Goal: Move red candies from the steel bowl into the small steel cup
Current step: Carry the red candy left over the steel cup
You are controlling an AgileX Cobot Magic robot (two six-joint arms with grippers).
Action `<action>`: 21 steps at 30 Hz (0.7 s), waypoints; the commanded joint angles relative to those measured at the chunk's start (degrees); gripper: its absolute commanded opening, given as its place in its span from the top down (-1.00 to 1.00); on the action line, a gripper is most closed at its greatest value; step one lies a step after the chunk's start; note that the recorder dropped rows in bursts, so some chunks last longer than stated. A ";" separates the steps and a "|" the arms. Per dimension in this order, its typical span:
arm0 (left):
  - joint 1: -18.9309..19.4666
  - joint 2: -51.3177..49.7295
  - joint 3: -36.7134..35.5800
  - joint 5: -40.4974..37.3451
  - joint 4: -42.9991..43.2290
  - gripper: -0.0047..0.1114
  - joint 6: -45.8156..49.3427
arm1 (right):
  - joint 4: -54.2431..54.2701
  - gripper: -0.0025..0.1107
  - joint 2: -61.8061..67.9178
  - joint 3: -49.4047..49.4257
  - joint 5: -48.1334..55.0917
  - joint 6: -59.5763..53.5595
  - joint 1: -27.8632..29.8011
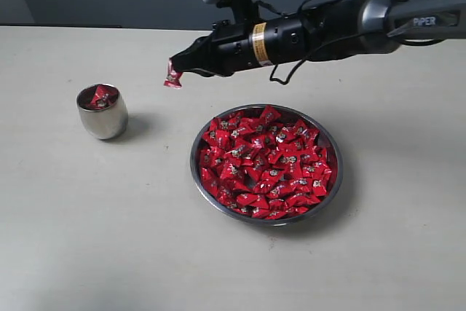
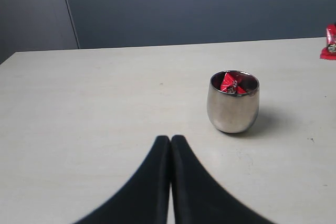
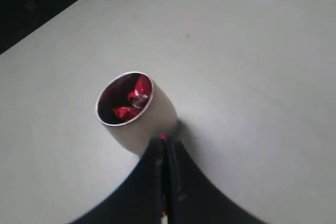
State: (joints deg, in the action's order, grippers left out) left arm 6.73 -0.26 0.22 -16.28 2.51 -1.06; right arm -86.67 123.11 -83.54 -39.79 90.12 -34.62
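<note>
The steel bowl (image 1: 331,147) sits mid-table, heaped with red candies (image 1: 266,162). Left of it stands the small steel cup (image 1: 103,113), with a few red candies (image 1: 103,95) inside; it also shows in the left wrist view as the small steel cup (image 2: 232,102) and in the right wrist view as the small steel cup (image 3: 137,111). My right gripper (image 1: 176,65) hangs in the air between bowl and cup, shut on one red candy (image 1: 172,78) that dangles below its tips. A sliver of that red candy (image 3: 163,136) peeks between the jaws. My left gripper (image 2: 170,139) is shut and holds nothing, high over the table short of the cup.
The tabletop (image 1: 109,238) is a pale beige surface with a dark wall behind it. The right arm (image 1: 342,23) stretches in from the right above the bowl's far side.
</note>
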 commanded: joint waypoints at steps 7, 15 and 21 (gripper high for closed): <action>0.03 0.26 -0.22 -0.03 0.06 0.91 -0.07 | -0.13 0.97 7.63 -11.35 0.39 4.81 -3.20; 0.03 0.26 -0.22 -0.03 0.06 0.91 -0.07 | -3.54 0.97 12.45 -19.85 -0.37 10.47 -5.77; 0.03 0.26 -0.22 -0.03 0.06 0.91 -0.07 | -7.42 0.97 15.00 -24.52 -0.26 14.65 -7.76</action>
State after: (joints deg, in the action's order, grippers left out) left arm 6.73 -0.26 0.22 -16.28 2.51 -1.06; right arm -92.77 137.23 -106.11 -39.69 103.05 -41.57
